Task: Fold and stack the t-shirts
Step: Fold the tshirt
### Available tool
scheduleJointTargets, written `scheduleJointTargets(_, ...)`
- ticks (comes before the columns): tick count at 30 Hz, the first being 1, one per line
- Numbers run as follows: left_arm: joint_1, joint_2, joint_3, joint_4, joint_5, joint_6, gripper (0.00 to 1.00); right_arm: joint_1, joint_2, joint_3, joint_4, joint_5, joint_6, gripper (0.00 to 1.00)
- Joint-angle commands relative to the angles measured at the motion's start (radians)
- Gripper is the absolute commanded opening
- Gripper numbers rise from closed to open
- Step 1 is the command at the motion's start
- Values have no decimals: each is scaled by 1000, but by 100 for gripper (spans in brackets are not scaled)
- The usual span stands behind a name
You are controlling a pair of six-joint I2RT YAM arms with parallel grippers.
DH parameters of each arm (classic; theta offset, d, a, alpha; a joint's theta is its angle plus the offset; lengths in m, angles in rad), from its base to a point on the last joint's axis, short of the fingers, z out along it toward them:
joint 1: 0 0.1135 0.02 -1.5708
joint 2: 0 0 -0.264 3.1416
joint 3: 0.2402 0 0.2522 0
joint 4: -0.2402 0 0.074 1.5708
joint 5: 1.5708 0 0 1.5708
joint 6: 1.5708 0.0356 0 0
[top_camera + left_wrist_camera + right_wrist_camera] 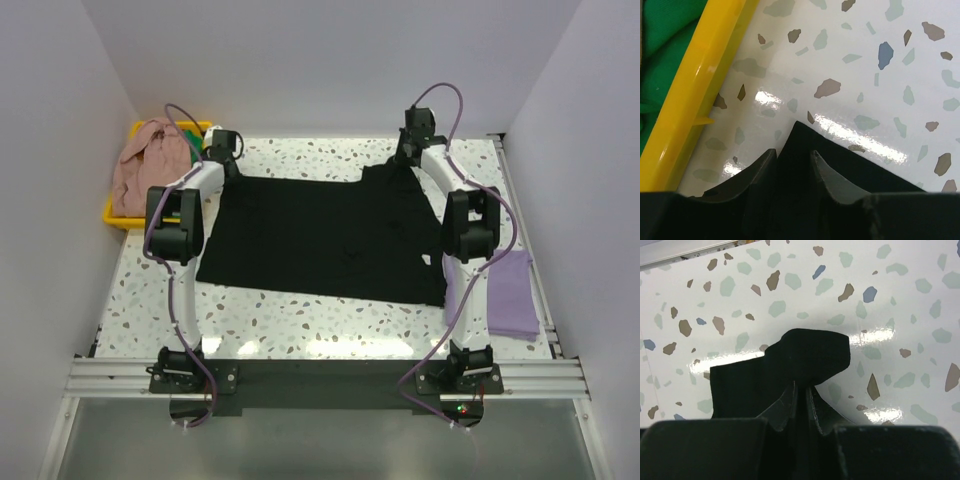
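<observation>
A black t-shirt (330, 240) lies spread flat across the middle of the table. My left gripper (222, 150) is at its far left corner; in the left wrist view the jaws (794, 155) stand a little apart astride the flat cloth corner (805, 142). My right gripper (406, 152) is at the shirt's far right corner; in the right wrist view (801, 390) it is shut on a raised, bunched fold of black cloth (810, 352). A folded purple t-shirt (510, 290) lies at the right edge of the table.
A yellow bin (118, 215) at the far left holds a pink garment (150, 160) and green cloth (660, 30); its rim (700, 90) is close to my left gripper. The table's far metal edge (680, 252) is beyond my right gripper.
</observation>
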Motion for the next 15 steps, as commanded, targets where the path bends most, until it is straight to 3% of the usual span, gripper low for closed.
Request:
scheduleJointTargets(1,14,-53,9,56,14,1,38,-8,-55,-10,63,-16,10,0)
scheduleJointTargets(8,16,-81,4,81,35,-10,47,-8,-60,-37,81,-28,8,0)
scheduleJointTargets(15,16,-67,38,99,66,-24,47,-8,-67,-46,94,-45,13,0)
